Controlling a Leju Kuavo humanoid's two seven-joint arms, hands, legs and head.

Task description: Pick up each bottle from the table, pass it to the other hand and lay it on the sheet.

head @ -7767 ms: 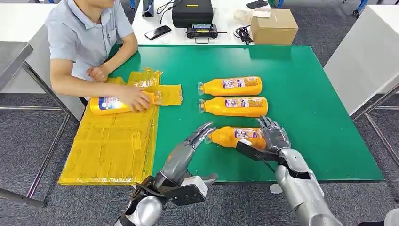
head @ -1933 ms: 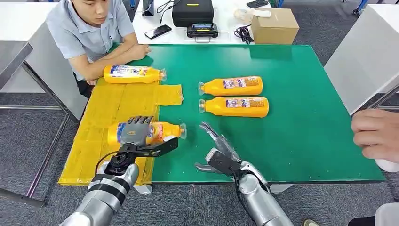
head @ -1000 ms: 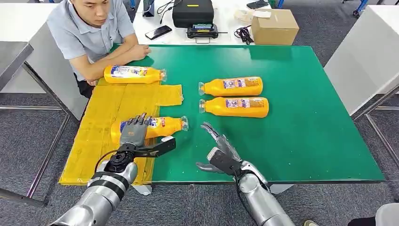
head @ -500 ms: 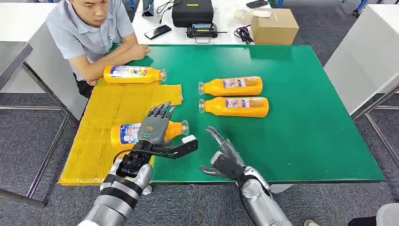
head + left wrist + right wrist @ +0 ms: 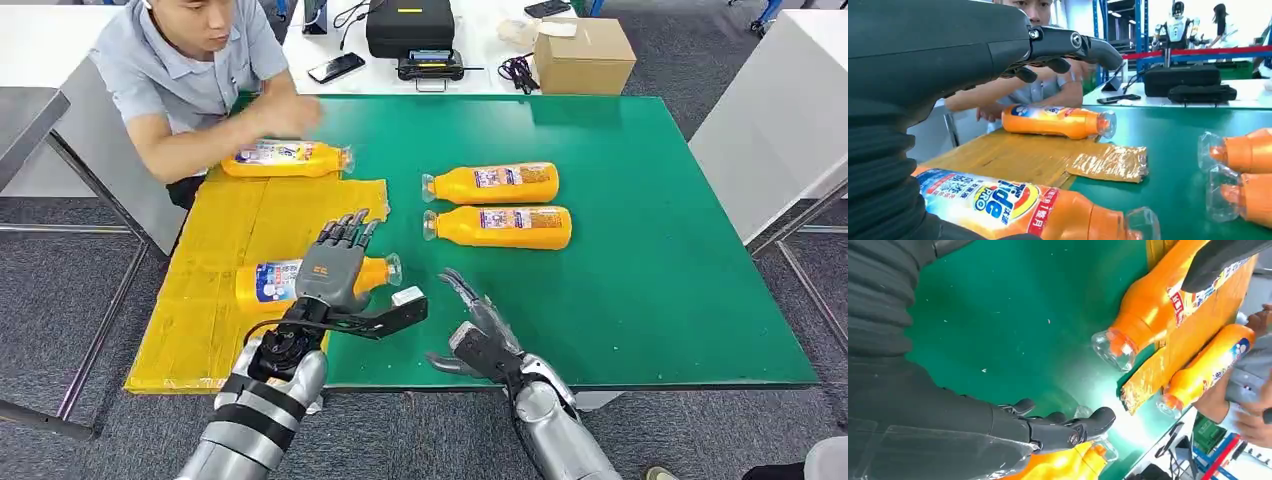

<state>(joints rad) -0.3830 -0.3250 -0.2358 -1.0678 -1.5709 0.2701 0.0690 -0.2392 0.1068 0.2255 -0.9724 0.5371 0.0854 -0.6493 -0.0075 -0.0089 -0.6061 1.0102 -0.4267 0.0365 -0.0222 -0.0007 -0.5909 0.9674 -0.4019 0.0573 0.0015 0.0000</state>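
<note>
Four orange plastic bottles are counted: two on the yellow sheet (image 5: pixel 230 300), two on the green bench (image 5: pixel 640 250). "Tide PRO" is read on the nearest bottle (image 5: pixel 1013 207), beneath the spread, empty left hand (image 5: pixel 335 265); the right hand (image 5: pixel 478 325) is spread too.

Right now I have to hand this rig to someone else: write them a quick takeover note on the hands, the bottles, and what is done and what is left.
Left hand: open, fingers spread, raised over the near bottle, not gripping it.
Right hand: open, holding nothing, above the green table near its front edge.
Done: the near bottle lies on the yellow sheet, its neck reaching over the sheet's edge. A far bottle lies at the sheet's far end, with a person's hand just above it.
Left: two bottles and lie side by side on the table, each to be picked up, passed across and laid on the sheet.
</note>
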